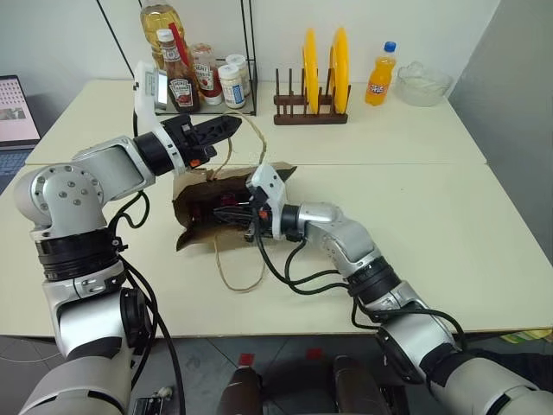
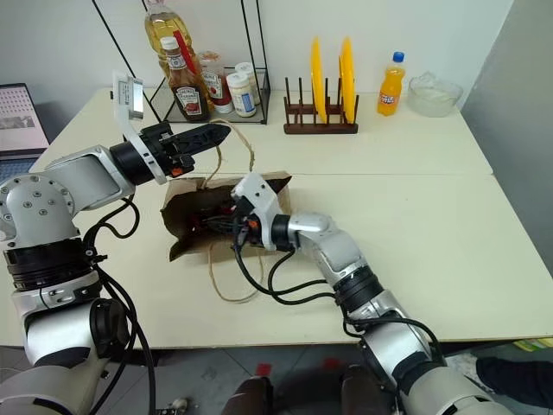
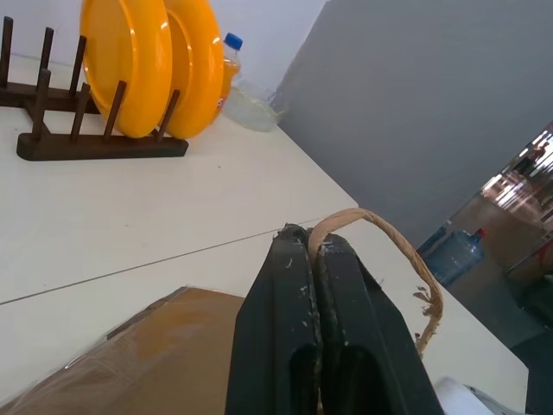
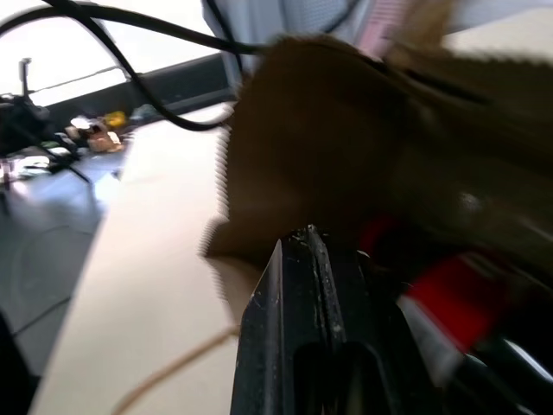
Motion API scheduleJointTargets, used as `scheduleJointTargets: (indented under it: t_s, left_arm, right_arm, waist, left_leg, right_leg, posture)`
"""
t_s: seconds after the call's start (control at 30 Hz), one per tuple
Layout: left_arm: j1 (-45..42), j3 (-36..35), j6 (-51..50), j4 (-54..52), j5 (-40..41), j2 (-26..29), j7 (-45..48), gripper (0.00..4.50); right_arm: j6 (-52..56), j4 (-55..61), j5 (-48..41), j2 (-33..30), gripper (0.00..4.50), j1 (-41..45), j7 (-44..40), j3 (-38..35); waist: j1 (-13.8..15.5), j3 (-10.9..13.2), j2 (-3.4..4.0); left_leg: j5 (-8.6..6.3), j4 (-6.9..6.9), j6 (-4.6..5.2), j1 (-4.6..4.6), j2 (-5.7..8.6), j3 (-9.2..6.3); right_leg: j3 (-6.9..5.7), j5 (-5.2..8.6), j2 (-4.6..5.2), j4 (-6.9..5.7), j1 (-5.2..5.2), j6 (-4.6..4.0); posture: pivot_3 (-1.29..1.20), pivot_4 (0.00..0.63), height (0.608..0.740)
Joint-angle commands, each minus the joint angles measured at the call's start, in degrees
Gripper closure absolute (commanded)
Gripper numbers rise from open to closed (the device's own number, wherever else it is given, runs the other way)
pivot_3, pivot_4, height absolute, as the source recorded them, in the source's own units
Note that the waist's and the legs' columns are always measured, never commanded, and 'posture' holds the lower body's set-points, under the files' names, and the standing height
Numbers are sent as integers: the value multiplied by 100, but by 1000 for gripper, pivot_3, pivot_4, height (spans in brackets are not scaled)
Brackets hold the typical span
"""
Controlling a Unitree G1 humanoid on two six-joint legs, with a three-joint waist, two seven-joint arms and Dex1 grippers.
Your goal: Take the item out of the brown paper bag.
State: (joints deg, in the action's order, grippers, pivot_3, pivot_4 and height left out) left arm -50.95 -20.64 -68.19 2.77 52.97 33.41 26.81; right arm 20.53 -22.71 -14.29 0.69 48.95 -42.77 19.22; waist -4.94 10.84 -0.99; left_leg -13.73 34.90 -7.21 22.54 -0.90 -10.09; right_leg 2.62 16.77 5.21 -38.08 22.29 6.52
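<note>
The left tool [image 1: 226,127] is clenched on one tan string handle [image 3: 380,226] of the brown paper bag [image 1: 192,192], holding that loop up above the bag. The right tool [image 2: 226,212] reaches sideways into the bag's open mouth; its fingers are pressed together in the right wrist view, and whether they hold anything cannot be told. Just beside those fingers, inside the bag, lies the item [image 4: 454,290], dark with a red band, blurred. The bag lies on its side on the pale bench [image 1: 432,216], its second handle [image 1: 238,281] trailing toward the near edge. Well behind stand a ketchup bottle [image 1: 181,82] with other condiments in a wire frame, a wooden rack with two yellow plates [image 1: 324,59], an orange soda bottle [image 1: 380,76] and a glass bowl [image 1: 423,84].
</note>
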Motion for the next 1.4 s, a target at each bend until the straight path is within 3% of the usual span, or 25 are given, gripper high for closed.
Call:
scheduleJointTargets:
  t_s: [0.03, 0.1, 0.2, 0.57, 0.97, 1.17, 1.4]
  left_arm:
    - [-21, -149, 65, -218, 140, 11, 4, 4500]
    - [-36, -136, 74, -198, 134, 8, 9, 4500]
    - [-95, -71, 126, -139, 99, -24, 50, 4500]
    - [-185, -39, 122, -74, 63, -44, 109, 4500]
    - [-54, -109, 119, -245, 120, -102, 42, 4500]
    - [22, -137, 144, -304, 138, -142, 10, 4500]
    - [30, -82, 239, -258, 81, -195, 58, 4500]
  right_arm:
    - [-257, 165, 601, -198, 4474, 19, 322, 107]
    - [-405, 238, 1050, -354, 4474, 4, 447, 355]
    - [-766, 284, 1769, -647, 3876, 19, 349, 927]
    - [-1946, -587, 3186, -776, 12, 533, 751, 1452]
    - [-2739, -2625, 4023, -421, 12, 1257, 918, 1708]
    - [-2932, -2939, 4055, -446, 1336, 1336, 901, 1566]
    - [-2977, -1997, 3735, -671, 1337, 1064, 541, 1223]
  waist:
    - [-2, 0, 0]
    - [-1, 0, 0]
    - [-2, 0, 0]
    - [-4, -1, -2]
    - [-16, -1, -2]
    - [-13, -2, -3]
    - [-2, -2, -3]
  left_leg:
    - [0, 0, 0, 0, 0, 0]
    - [0, 0, 0, -1, 0, 0]
    - [3, 1, -1, 0, 0, 0]
    - [12, 1, -5, -2, 0, 0]
    - [13, 0, -6, -2, 0, -1]
    - [13, 0, -6, -10, 0, -2]
    - [14, 1, -6, -8, 1, -4]
  right_leg:
    - [0, 0, 0, -1, 0, 0]
    - [0, 0, 0, -2, 0, 0]
    - [0, -1, 0, -2, 0, -1]
    - [0, -6, 0, -4, -2, -7]
    - [0, -6, 0, -2, -3, -9]
    - [-1, -7, 0, -4, -10, -9]
    - [-2, -7, 0, -3, -10, -9]
  posture:
    - [0, 150, 740]
    - [0, 150, 740]
    - [0, 150, 740]
    - [0, 150, 740]
    - [0, 150, 740]
    - [0, 150, 740]
    - [0, 150, 740]
